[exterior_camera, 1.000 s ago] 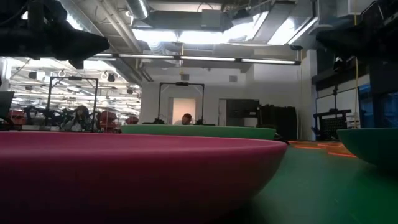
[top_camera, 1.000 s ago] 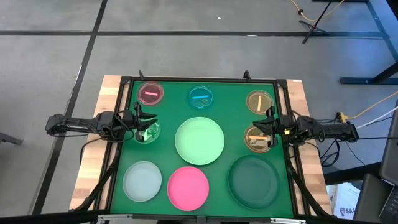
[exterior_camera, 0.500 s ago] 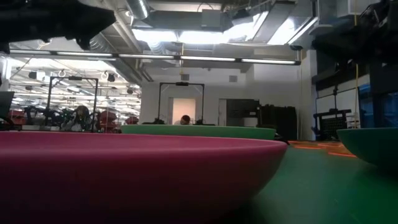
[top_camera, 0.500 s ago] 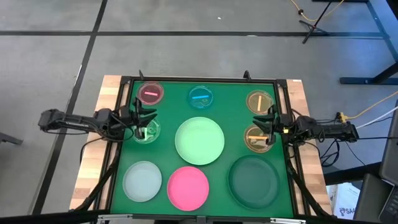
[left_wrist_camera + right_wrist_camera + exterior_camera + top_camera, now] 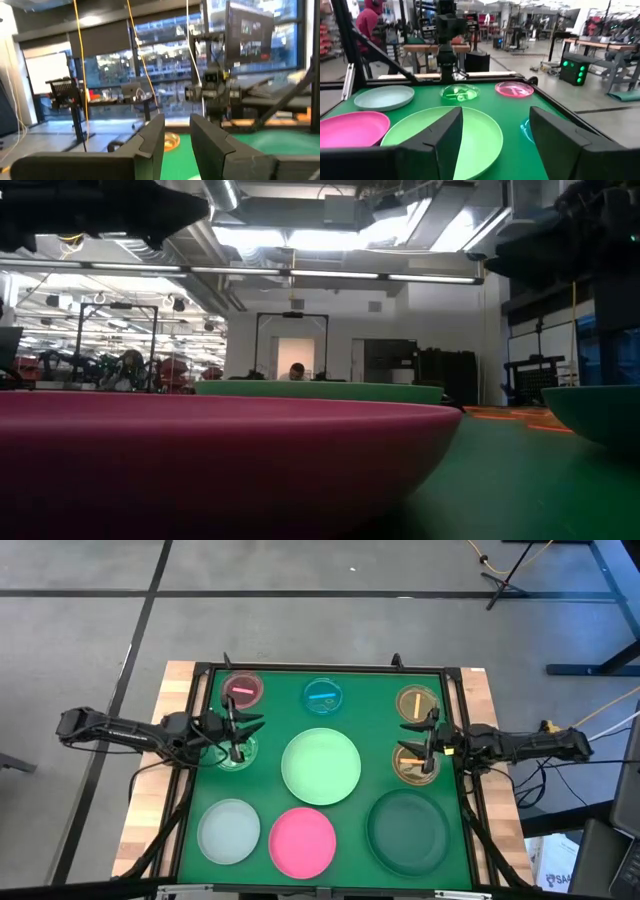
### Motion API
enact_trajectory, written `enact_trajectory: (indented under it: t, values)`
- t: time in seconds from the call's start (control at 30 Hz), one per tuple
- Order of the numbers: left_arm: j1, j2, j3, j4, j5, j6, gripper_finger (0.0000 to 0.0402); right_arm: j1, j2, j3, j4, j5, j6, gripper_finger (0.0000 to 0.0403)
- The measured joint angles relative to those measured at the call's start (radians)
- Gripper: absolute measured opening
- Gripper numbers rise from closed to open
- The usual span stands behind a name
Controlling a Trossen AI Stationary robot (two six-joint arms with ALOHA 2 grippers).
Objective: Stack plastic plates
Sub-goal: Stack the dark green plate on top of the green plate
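Plates lie singly across the green mat [image 5: 385,725], none stacked. Left gripper [image 5: 237,732] hovers at centre left over the small green plate [image 5: 236,750], fingers slightly apart, empty. Right gripper [image 5: 427,738] hovers centre right above an amber plate [image 5: 412,764], about half open, likely positioned to grasp.

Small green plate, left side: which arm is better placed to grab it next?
Left. The left gripper hovers right over the small green plate, fingers apart; the right gripper sits over an amber plate across the tray.
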Motion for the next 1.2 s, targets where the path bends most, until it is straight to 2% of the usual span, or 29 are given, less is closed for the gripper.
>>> enact_trajectory:
  t: [0.1, 0.23, 0.33, 0.47, 0.6, 0.77, 1.0, 1.2]
  values:
    - [0.000, 0.035, 0.000, 0.000, 0.001, -0.045, 0.0085, 0.000, 0.113, 0.068, -0.026, -0.009, 0.024, 0.0225]
    - [0.000, 0.056, 0.000, -0.002, 0.032, -0.086, 0.0085, 0.000, 0.282, 0.187, -0.129, -0.092, 0.106, 0.0225]
    - [-0.005, 0.065, 0.000, -0.009, 0.048, -0.110, 0.0085, 0.000, 0.393, 0.276, -0.171, -0.154, 0.115, 0.0225]
    - [-0.018, 0.069, 0.000, -0.011, 0.053, -0.138, 0.0085, 0.014, 0.507, 0.391, -0.255, -0.172, 0.113, 0.0225]
    - [-0.032, 0.068, 0.000, -0.011, 0.053, -0.138, 0.0085, 0.058, 0.586, 0.489, -0.392, -0.192, 0.155, 0.0225]
    - [-0.038, 0.068, 0.000, -0.016, 0.053, -0.152, 0.0085, 0.134, 0.673, 0.547, -0.521, -0.194, 0.196, 0.0225]
    - [-0.038, 0.069, 0.000, -0.028, 0.058, -0.169, 0.0085, 0.228, 0.729, 0.550, -0.541, -0.173, 0.226, 0.0225]
    - [-0.038, 0.088, 0.000, -0.030, 0.134, -0.191, 0.0085, 0.280, 0.769, 0.550, -0.608, -0.159, 0.245, 0.0225]
